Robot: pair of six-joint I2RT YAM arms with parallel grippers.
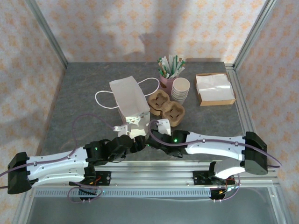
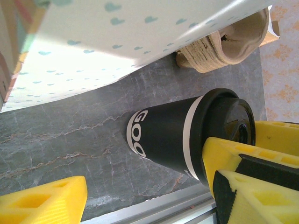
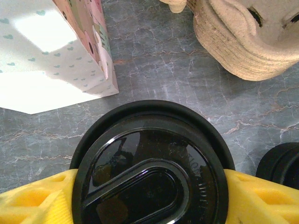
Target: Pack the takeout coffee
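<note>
The right pincer [image 3: 149,191] is clenched on the black plastic-lidded takeout coffee cup [image 2: 168,135] — upright by the near edge of the grey marbled counter [image 3: 177,70], just near of the white heart-print paper bag [image 1: 128,98]. The left pincer [image 2: 140,203] gapes wide. Grasp made — bagging remains.

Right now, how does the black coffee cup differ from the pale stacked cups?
The takeout coffee is black with a lid; the stacked paper cups are cream and open-topped. The coffee is single, gripped by the right gripper; the stack stands free beside the cup carrier. Both are round cups.
</note>
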